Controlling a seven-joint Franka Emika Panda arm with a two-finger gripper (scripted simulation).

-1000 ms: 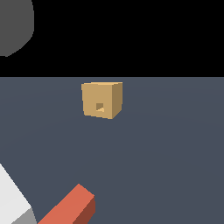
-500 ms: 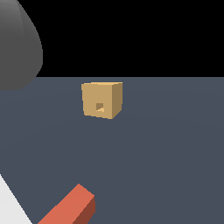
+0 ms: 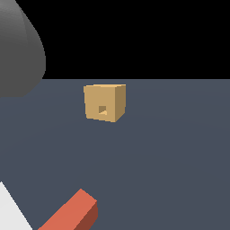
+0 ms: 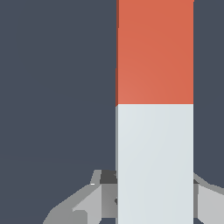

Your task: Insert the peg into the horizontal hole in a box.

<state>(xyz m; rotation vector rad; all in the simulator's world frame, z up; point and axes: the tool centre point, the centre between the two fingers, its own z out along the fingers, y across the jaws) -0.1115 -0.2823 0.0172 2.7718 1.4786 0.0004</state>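
The box (image 3: 104,103) is sitting on the dark grey-blue worktop (image 3: 170,152), a little toward the exterior view's left of the middle and far back, near the line where the worktop is meeting the black background. It is standing flat and square, and the hole (image 3: 102,110) is showing as a small darker opening low on the upright face that is turned toward the camera.

The peg (image 3: 72,213) is lying low at the bottom edge of the exterior view, toward its left, well apart from the box. Its red-orange end is pointing up and toward the exterior view's right, roughly in the direction of the box, with its darker end face and side showing. A white stretch is running off the bottom left corner beside it.

In the wrist view the peg (image 4: 155,52) is appearing as one long bar, red-orange on its far half and white on its near half. The claw (image 4: 153,197) is sitting at the white part, with a grey finger (image 4: 83,203) showing on either side of the bar, right against it; it is looking clenched on the peg.

A large rounded dark grey part of the arm (image 3: 18,49) is filling the upper left of the exterior view.
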